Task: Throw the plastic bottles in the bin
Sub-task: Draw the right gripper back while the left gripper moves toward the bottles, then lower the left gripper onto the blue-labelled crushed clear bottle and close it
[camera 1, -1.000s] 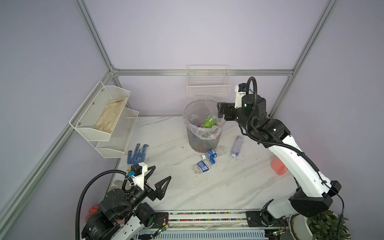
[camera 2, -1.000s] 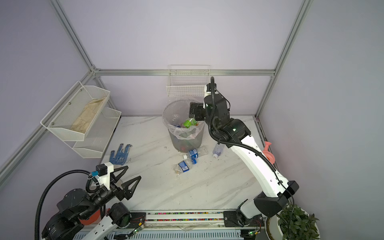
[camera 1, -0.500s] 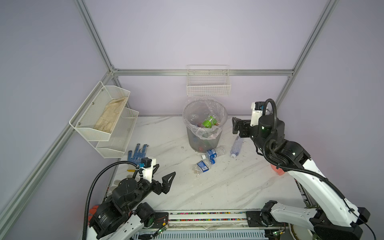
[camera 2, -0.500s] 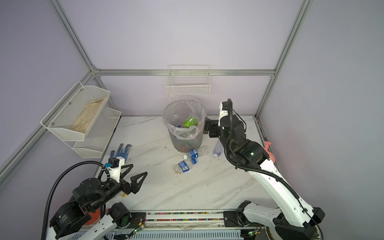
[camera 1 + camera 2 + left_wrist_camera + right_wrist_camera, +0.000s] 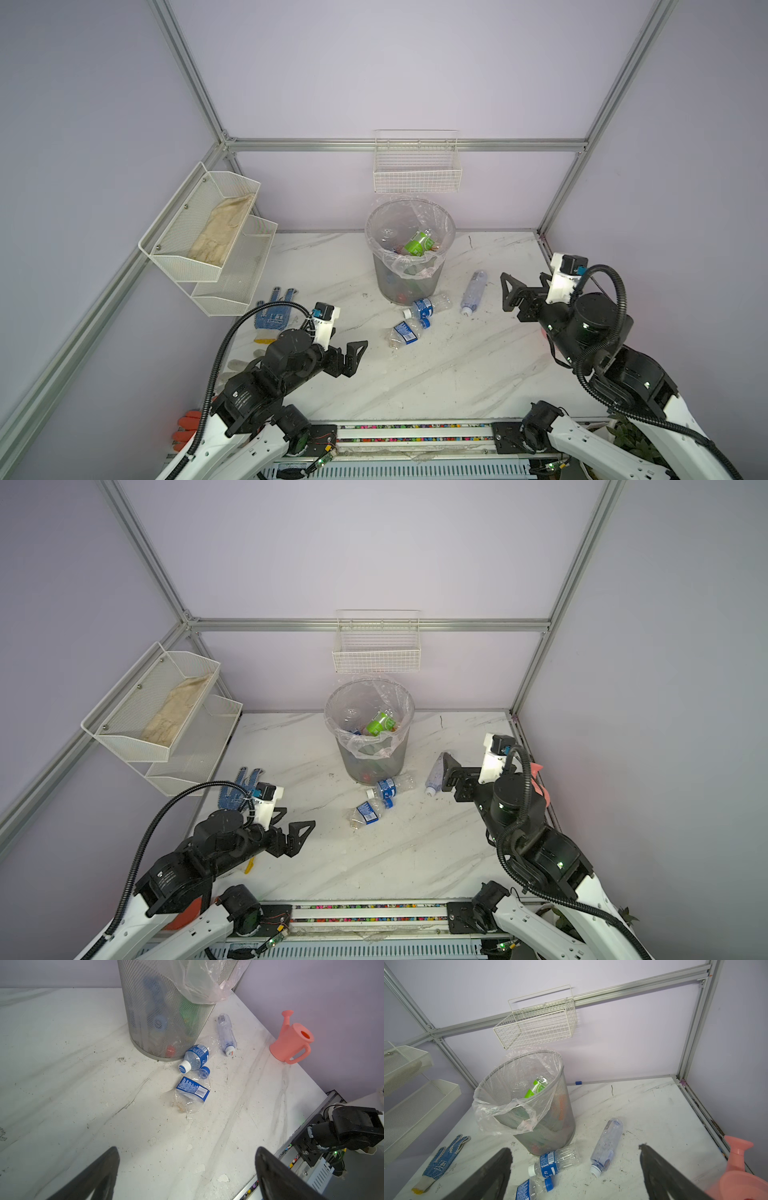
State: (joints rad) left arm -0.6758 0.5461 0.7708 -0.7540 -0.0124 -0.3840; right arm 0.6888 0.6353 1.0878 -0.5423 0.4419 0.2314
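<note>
- Bin (image 5: 409,266): standing at the back middle of the desk (image 5: 436,382), under a white wire basket (image 5: 417,166). It is holding several plastic bottles, with a green-labelled bottle (image 5: 417,243) lying on top.
- Plastic bottles outside the bin: three, all lying on their sides on the desk.
  - The blue-labelled bottle (image 5: 426,306) is resting against the bin's foot.
  - The crushed bottle (image 5: 405,331) is lying just in front of it.
  - The long clear bottle (image 5: 473,291) is lying to the bin's right.
- Left hand (image 5: 358,359): hovering over the desk's front left with its jaws spread wide, gripping nothing.
- Right hand (image 5: 505,293): hovering near the long clear bottle with its jaws spread wide, gripping nothing.
- Blue-dotted glove (image 5: 274,311): lying at the desk's left.
- Pink watering can (image 5: 291,1041): standing at the desk's right edge.
</note>
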